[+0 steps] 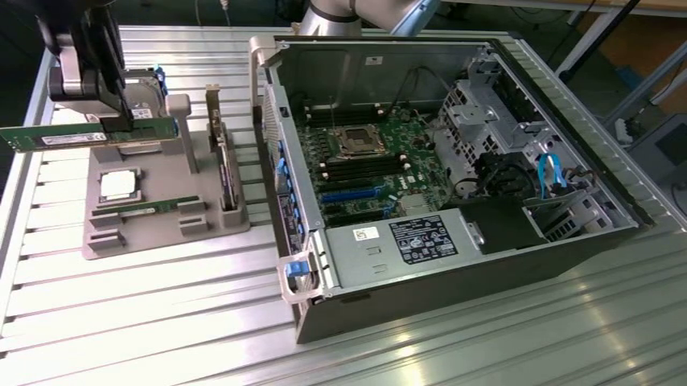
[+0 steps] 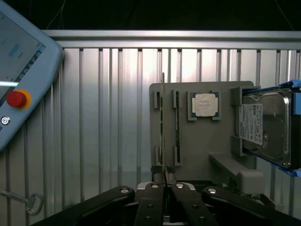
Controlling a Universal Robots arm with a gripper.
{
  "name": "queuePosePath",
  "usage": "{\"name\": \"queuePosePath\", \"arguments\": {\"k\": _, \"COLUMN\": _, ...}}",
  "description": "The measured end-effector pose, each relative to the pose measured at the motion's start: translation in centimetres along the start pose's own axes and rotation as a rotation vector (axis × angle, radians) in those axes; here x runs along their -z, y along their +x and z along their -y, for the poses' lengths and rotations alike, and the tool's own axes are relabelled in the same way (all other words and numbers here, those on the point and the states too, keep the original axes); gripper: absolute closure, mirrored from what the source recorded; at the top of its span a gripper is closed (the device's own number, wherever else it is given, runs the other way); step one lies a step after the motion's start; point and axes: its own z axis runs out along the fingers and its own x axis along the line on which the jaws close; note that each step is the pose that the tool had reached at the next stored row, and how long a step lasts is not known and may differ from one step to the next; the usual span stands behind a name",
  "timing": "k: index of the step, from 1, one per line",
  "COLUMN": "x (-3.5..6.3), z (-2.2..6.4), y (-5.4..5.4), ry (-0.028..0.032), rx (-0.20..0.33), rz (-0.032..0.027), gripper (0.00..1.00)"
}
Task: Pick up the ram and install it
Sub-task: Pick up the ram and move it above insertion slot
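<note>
one thin, narrow green circuit-board stick with dark chips, the ram (image 1: pixel 59 137), is clamped between the fingers of the black gripper (image 1: pixel 112 127), which is closed on it. the ram is held level and on edge, lifted above the flat grey plastic tray (image 1: pixel 161 237) at the exterior view's left, well apart from the open black computer case (image 1: pixel 429 297) at the exterior view's right. in the wrist view the ram (image 2: pixel 162 122) shows as a thin edge-on line running out from the gripper (image 2: pixel 163 178) over the tray (image 2: pixel 202 150). a second green stick (image 1: pixel 140 211) like it sits in a slot of the tray, near the square silver processor chip (image 1: pixel 118 185). a silver hard drive with blue rails (image 2: pixel 263 127) rests at the tray's end. the green motherboard (image 1: pixel 403 133) lies exposed inside the case. all of it stands on a ribbed metal table (image 1: pixel 161 322).
</note>
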Motion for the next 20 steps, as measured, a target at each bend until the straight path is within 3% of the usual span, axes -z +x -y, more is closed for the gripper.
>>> {"name": "queuePosePath", "arguments": {"k": 6, "x": 0.01, "z": 0.26, "y": 0.0, "ry": 0.0, "rx": 0.0, "rz": 0.0, "gripper": 0.88}}
{"name": "queuePosePath", "arguments": {"k": 15, "x": 0.02, "z": 1.43, "y": 0.0, "ry": 0.0001, "rx": 0.0, "rz": 0.0001, "gripper": 0.88}}
{"name": "queuePosePath", "arguments": {"k": 20, "x": 0.06, "z": 3.03, "y": 0.0, "ry": 0.0, "rx": 0.0, "rz": 0.0, "gripper": 0.88}}
